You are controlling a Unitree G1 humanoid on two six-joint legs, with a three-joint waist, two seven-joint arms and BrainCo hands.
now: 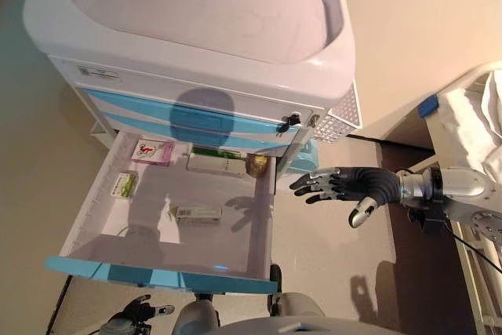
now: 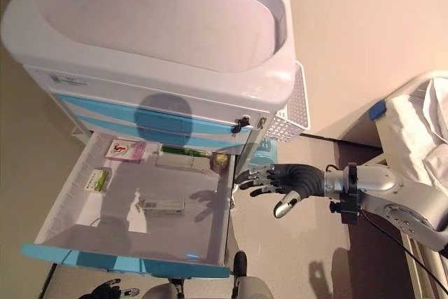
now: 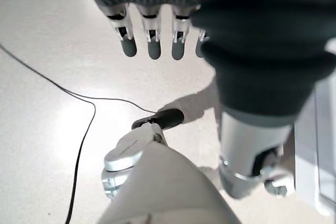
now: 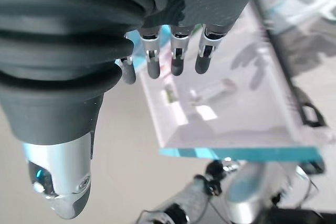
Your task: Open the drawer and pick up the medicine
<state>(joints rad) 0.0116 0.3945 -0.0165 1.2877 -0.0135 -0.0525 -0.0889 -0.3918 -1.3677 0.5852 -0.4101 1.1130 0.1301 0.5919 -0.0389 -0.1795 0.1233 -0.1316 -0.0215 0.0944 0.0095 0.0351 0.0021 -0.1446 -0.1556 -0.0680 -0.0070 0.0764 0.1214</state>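
In the left eye view, the drawer of a white and blue medical cart is seen pulled fully out. Several medicine packages lie inside it: a pink box at the back corner, a long white and green box beside it, a small gold-coloured round object (what it is cannot be made out) next to that, a green and white packet by the robot's-left wall, and a slim white box near the middle. The right hand is held just outside the drawer's right wall, fingers extended and relaxed, with nothing in it. The left hand is cut off at the bottom edge, and its fingers are hard to read here. A perforated white basket hangs on the cart's side.

In the right eye view, the same layout is shown, with the right hand nearly level with the drawer's right wall and clear of every package.

In the left wrist view, the left hand's fingers are seen straight over bare floor, holding nothing; the drawer is not shown.

In the right wrist view, the right hand's fingers are seen straight and empty, with the open drawer past them and its contents blurred.
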